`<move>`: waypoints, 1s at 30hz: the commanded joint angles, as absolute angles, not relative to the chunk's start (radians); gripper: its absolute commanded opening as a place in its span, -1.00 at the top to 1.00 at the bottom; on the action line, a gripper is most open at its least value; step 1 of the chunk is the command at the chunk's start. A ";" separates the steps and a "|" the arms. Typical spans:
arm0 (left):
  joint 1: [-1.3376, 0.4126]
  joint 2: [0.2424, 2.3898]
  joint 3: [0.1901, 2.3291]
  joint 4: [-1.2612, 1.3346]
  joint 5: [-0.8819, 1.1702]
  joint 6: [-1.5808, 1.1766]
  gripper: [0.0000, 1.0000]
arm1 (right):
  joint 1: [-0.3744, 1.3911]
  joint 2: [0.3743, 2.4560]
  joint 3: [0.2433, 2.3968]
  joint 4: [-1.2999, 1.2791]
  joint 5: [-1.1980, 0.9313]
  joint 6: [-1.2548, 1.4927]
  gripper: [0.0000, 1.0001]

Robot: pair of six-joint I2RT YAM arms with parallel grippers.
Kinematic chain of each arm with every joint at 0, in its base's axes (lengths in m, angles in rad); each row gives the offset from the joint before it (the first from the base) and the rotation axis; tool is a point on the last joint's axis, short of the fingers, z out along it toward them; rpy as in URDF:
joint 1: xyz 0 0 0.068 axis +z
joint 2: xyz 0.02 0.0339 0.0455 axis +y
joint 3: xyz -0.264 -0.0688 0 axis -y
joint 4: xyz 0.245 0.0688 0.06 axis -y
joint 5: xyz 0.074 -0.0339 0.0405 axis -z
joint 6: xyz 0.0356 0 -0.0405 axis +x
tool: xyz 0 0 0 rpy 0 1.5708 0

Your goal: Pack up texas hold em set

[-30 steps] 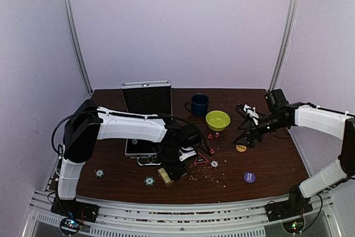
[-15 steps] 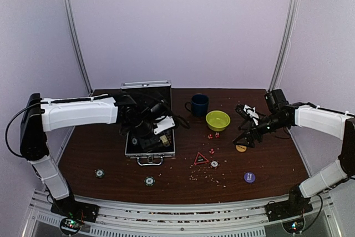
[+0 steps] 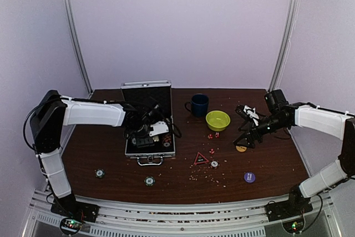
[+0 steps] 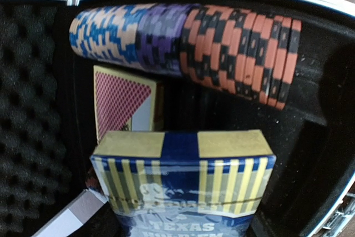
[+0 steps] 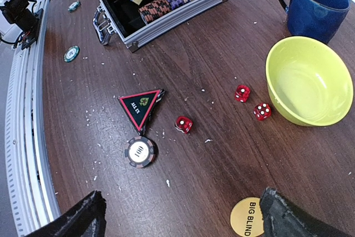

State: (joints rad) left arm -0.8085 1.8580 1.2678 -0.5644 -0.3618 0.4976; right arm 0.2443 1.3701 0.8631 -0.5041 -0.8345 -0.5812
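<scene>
The silver case (image 3: pixel 150 152) lies open left of centre with its lid up. My left gripper (image 3: pixel 150 137) hangs over its black inside, shut on the blue card box (image 4: pixel 183 181). Beyond that box lie a red card box (image 4: pixel 119 101) and a row of chips (image 4: pixel 183 43). My right gripper (image 5: pixel 186 220) hovers open over the table at the right. Ahead of it lie the red triangle (image 5: pixel 140 106), a "100" chip (image 5: pixel 140 151) and three red dice (image 5: pixel 183 124). A yellow "big blind" disc (image 5: pixel 247 220) sits by its right finger.
A yellow-green bowl (image 3: pixel 218 120) and a dark blue mug (image 3: pixel 198 104) stand behind the dice. Loose chips lie near the front edge at the left (image 3: pixel 99 173), the middle (image 3: pixel 149 180) and the right, a purple one (image 3: pixel 249 177). Crumbs litter the wood.
My left arm has swung from the table's front back to the open case, carrying the blue card box, and now holds it low inside. The right arm has stayed still.
</scene>
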 commanded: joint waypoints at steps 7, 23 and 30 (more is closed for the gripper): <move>-0.810 1.870 1.286 -0.555 -0.267 0.565 -0.07 | 0.243 1.383 0.868 -0.528 -0.854 -0.611 -0.94; -0.810 1.873 1.273 -0.600 -0.260 0.590 -0.72 | 0.243 1.384 0.868 -0.531 -0.850 -0.614 -0.94; -0.810 1.812 1.317 -0.616 -0.266 0.590 -0.96 | 0.243 1.397 0.873 -0.544 -0.848 -0.625 -0.94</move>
State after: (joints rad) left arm -0.8047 1.8679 1.2762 -0.5911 -0.2886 0.5850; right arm 0.2443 1.3830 0.8631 -0.5278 -0.8375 -0.6052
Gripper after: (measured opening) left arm 0.980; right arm 0.970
